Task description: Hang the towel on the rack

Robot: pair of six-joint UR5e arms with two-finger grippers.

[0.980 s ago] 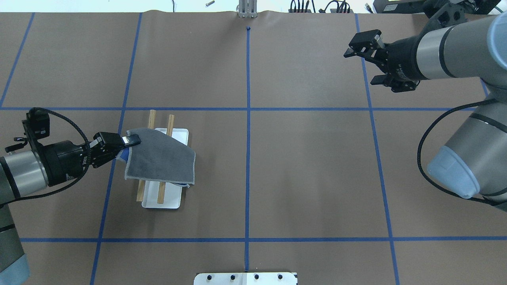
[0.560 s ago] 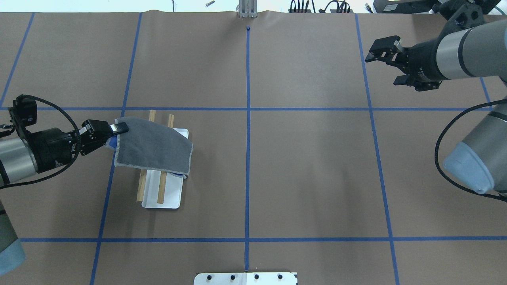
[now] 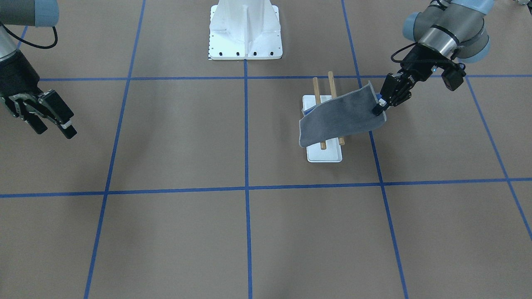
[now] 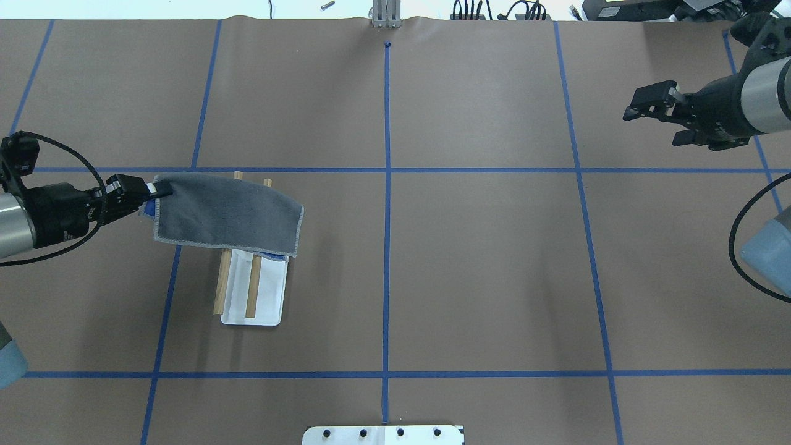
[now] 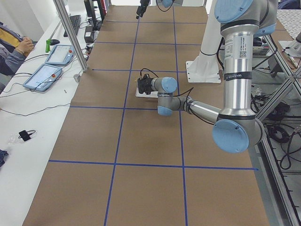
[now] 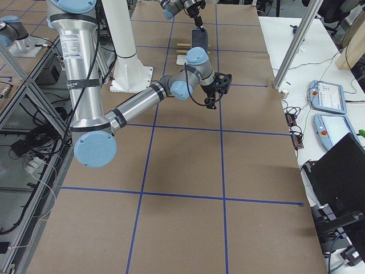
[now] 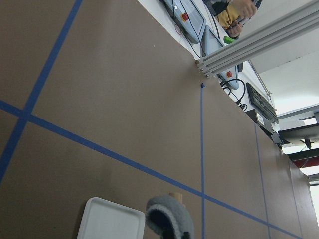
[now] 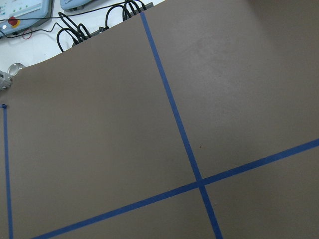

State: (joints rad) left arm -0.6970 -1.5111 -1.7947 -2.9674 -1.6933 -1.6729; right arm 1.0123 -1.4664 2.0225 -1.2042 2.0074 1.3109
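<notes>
The dark grey towel (image 4: 228,213) lies spread across the far half of the rack's two wooden dowels (image 4: 252,290). The rack's white base (image 4: 270,296) shows below it. My left gripper (image 4: 156,189) is shut on the towel's left far corner and holds it up, left of the rack. In the front view the towel (image 3: 338,120) slopes down from the left gripper (image 3: 379,109) over the dowels (image 3: 316,89). The left wrist view shows a fold of towel (image 7: 169,221) and the base (image 7: 109,221). My right gripper (image 4: 649,123) is open and empty at the far right, and also shows in the front view (image 3: 56,131).
The large white bolted pedestal (image 3: 245,33) stands at the robot's side of the table, its plate at the near edge (image 4: 383,434). Blue tape lines grid the brown table. Cables and tablets (image 5: 44,77) lie beyond the far edge.
My left gripper has drawn back to the left and slightly farther away, pulling the towel leftward and squarer across the dowels. My right arm has retreated to the right, still open.
</notes>
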